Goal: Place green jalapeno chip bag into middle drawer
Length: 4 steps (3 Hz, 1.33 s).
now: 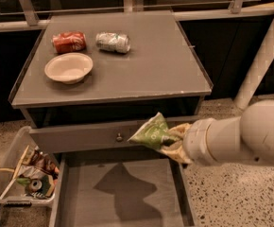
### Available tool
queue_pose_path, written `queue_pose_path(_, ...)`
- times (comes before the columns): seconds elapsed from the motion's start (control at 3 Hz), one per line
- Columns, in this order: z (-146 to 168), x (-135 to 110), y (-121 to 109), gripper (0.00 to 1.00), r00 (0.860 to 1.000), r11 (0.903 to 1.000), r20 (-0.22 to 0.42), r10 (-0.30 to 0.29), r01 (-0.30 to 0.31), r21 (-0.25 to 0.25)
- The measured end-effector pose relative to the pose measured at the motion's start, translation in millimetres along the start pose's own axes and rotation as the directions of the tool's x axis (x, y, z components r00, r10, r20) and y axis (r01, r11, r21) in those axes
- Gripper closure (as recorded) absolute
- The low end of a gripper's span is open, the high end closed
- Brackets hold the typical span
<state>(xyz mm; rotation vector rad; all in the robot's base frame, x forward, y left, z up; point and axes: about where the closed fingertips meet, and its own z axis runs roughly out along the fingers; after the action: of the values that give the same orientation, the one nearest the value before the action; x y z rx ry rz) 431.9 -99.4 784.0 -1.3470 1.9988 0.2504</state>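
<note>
The green jalapeno chip bag (151,133) is an olive-green crinkly bag with white lettering. My gripper (171,143) is shut on it and holds it in the air in front of the gray drawer front with the small knob (119,137), above the right part of the open middle drawer (123,193). The drawer is pulled out below, wide and shallow, with a bare gray floor that carries the arm's shadow. The fingers are plainly visible at the bag's right end. My white arm (243,136) reaches in from the right.
On the cabinet top (151,65) lie a red can (69,41), a silver can (112,41) and a cream bowl (68,67). A clear bin (26,174) with snack packets stands on the floor left of the drawer. A white post (264,51) leans at the right.
</note>
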Motion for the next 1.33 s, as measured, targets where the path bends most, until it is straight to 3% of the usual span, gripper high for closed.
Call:
queue_pose_path(0.33,41.7,40.5,20.4,1.00,0.999,0.9980,-0.014,0.046,-0.045,0.045)
queue_pose_path(0.67,41.7,40.5,20.4,1.00,0.999,0.9980,-0.014,0.046,-0.045,0.045)
queue_pose_path(1.0,66.3,55.4,24.8,1.00,0.999,0.9989,0.011,0.047,-0.047,0.000)
queue_pose_path(1.33,111.3,78.9,24.5,1.00,0.997,0.9965,0.071,0.040,-0.034,-0.077)
